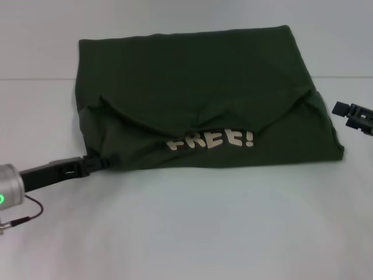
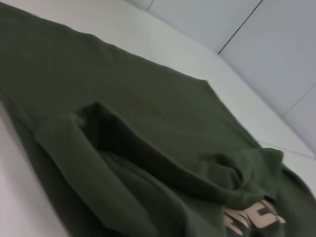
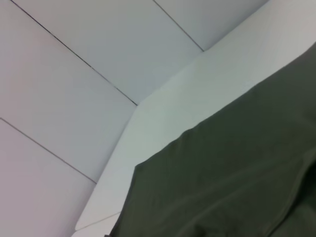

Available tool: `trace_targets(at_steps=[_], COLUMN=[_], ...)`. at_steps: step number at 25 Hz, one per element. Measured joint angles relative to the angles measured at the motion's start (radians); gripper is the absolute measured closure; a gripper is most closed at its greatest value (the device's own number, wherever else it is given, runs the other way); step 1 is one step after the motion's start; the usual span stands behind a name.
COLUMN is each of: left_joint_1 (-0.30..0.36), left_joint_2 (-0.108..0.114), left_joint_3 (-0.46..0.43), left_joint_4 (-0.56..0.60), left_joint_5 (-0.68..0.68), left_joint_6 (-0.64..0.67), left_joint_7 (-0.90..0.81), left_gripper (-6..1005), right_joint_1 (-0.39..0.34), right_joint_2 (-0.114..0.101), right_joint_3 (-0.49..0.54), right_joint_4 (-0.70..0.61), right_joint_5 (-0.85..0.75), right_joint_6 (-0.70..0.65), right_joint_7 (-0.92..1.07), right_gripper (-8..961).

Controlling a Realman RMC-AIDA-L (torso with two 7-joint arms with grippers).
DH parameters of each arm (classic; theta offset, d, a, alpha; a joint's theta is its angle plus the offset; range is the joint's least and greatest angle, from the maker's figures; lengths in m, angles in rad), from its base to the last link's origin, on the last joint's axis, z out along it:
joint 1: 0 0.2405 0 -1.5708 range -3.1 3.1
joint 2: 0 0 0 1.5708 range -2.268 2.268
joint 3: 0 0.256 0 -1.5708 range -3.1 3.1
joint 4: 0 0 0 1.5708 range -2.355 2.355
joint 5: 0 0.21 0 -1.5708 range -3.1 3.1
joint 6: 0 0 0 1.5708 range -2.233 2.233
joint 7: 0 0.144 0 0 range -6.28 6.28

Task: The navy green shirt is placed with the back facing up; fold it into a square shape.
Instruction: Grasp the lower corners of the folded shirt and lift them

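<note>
Left fingers at the shirt's near-left corner

Fingers of the left gripper (image 1: 93, 165) sit at the near-left corner of the navy green shirt (image 1: 198, 87), touching its hem; whether they are clamped on cloth I cannot tell. Beyond, the shirt lies mid-counter (image 1: 186, 233), sides folded in, pale lettering (image 1: 211, 140) peeking out near the front. At its right edge the right gripper (image 1: 344, 109) hovers just clear, its fingers open. Judged from this, both corners should lift evenly and carry straight back, keeping edges aligned
</note>
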Motion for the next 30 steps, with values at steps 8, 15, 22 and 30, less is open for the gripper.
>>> trace_targets(at_steps=[8, 15, 22, 30], left_joint_1=[-0.023, -0.029, -0.031, -0.038], left_joint_2=[-0.021, -0.022, -0.019, -0.012], left_joint_3=[0.028, 0.066, 0.075, 0.075], left_joint_4=[0.002, 0.0, 0.006, 0.007], left_joint_5=[0.002, 0.004, 0.004, 0.003], left_joint_6=[-0.072, -0.098, -0.105, -0.089], left_joint_7=[0.019, 0.001, -0.016, -0.028], left_gripper=[80, 130, 325, 611], right_joint_1=[0.007, 0.007, 0.012, 0.016], right_joint_2=[0.001, -0.001, 0.0, -0.013], right_joint_3=[0.004, 0.029, 0.036, 0.027], right_joint_4=[0.005, 0.017, 0.019, 0.019], right_joint_5=[0.001, 0.002, 0.002, -0.007], right_joint_6=[-0.007, -0.007, -0.004, -0.003], right_joint_7=[0.003, 0.004, 0.007, 0.02], right_gripper=[39, 38, 39, 39])
